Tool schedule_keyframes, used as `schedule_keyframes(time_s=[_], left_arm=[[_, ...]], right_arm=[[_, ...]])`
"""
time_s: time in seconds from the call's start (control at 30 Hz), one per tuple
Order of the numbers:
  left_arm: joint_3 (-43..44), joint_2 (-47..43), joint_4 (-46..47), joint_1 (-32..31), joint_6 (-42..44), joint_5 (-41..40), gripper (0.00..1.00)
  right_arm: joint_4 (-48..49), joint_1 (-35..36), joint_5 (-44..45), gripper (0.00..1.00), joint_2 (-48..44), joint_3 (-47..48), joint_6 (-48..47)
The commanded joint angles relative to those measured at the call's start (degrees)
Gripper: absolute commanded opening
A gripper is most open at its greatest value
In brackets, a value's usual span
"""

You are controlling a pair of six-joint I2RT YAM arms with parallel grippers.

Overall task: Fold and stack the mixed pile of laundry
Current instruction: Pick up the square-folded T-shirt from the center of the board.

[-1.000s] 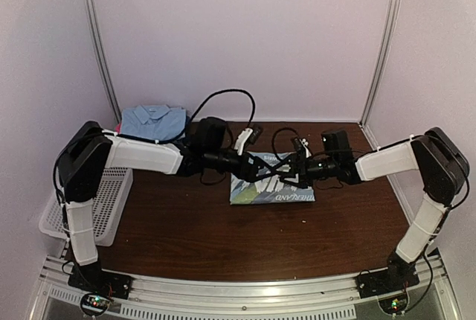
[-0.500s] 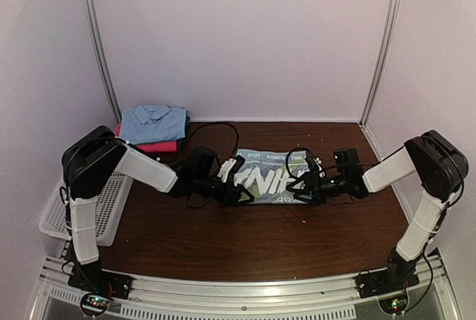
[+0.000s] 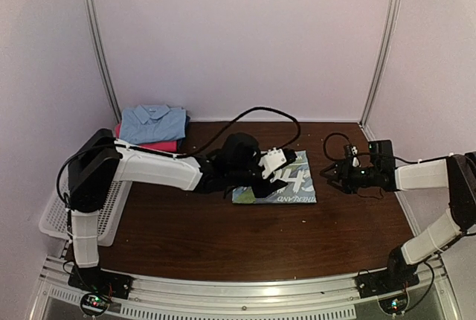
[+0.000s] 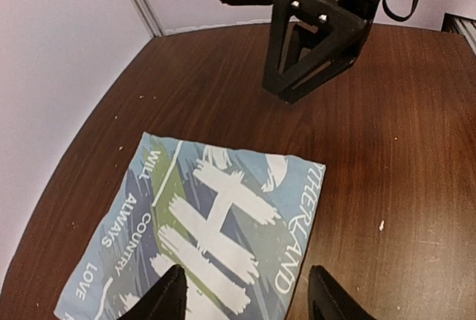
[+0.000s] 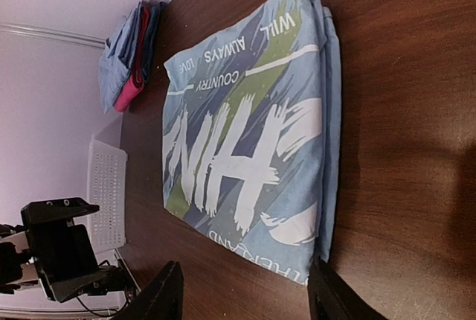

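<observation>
A folded light blue shirt with white print point(image 3: 288, 192) lies flat on the middle of the table, and it shows in the left wrist view point(image 4: 208, 216) and the right wrist view point(image 5: 245, 134). My left gripper point(image 3: 285, 171) hovers open and empty above the shirt; its fingertips point(image 4: 172, 296) straddle the shirt's near edge. My right gripper point(image 3: 329, 174) is open and empty just right of the shirt, low over the table, and also shows in the left wrist view point(image 4: 316, 37). A folded light blue collared shirt point(image 3: 153, 122) lies on a magenta cloth point(image 3: 152, 146) at the back left.
A white perforated basket point(image 3: 97, 212) sits off the table's left edge beside the left arm. Black cables loop over the table behind the shirt point(image 3: 256, 115). Walls close the back and both sides. The stack of clothes shows in the right wrist view point(image 5: 130, 52).
My left gripper has moved right over the printed shirt. My right gripper has pulled back to the right, off the shirt. The shirt lies folded about as wide as half a second ago.
</observation>
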Motion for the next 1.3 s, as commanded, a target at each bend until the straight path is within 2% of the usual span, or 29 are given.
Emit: schedule_keyframes(time_s=[0.0,0.17,0.47,0.53,0.63,0.73,0.77,1.03,1.27], left_arm=[[10.8,8.4,-6.0,-3.3,14.6,-3.9,0.52],[23.9,19.6,-15.1,-6.4,21.1,-9.0,0.45],[37.2,31.5,-22.6,-7.4,25.6,-14.4,0.4],[37.3,32.2,-22.1,-7.5,26.2,-15.4,0.34],[35.6,31.4,-20.7,-7.4,26.2,-14.9,0.19],[31.1,27.1,-16.2,-7.4,25.0,-12.1,0.02],[29.7,25.8,-15.0,-7.3,24.5,-10.9,0.0],[25.3,21.7,-11.1,-7.1,21.5,-8.2,0.0],[22.9,19.5,-7.9,-7.1,19.8,-6.8,0.0]], right_arm=[[-1.9,-1.3,0.5,0.58,-1.0,-2.0,-1.0],[-0.7,-2.4,-0.3,0.57,-0.9,-3.8,-0.9],[0.2,-3.8,-1.4,0.57,-0.3,-5.5,-1.3],[0.5,-3.7,-1.1,0.57,-0.3,-5.9,-1.0],[2.1,-3.7,-0.9,0.59,0.6,-6.8,0.5],[4.6,-3.2,-1.7,0.68,3.2,-7.1,2.2],[5.5,-2.9,-2.0,0.71,4.0,-7.0,2.8],[12.1,2.0,-2.5,0.78,9.6,-6.4,8.7],[19.0,5.2,-2.7,0.76,14.6,-5.6,14.1]])
